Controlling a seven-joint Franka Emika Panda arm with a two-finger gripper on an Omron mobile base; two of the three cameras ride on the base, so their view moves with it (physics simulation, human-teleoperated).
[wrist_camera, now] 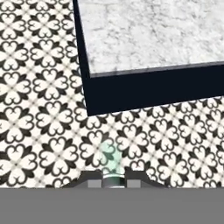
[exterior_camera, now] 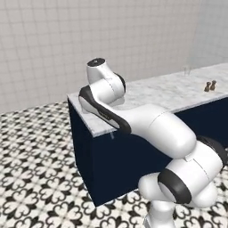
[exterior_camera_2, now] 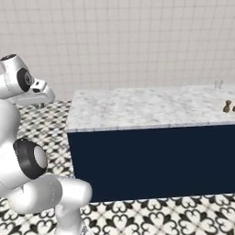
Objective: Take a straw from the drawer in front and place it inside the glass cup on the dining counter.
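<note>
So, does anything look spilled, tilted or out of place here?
Nothing is spilled or damaged. The glass cup and the two brown shakers stand upright on the dining counter. One oddity: the claw, shut on the straw, hangs over the patterned floor beside the counter's corner, far from the cup.

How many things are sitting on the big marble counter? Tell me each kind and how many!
Glass cup: 1
Small brown shakers: 2
Total on the dining counter: 3
</note>
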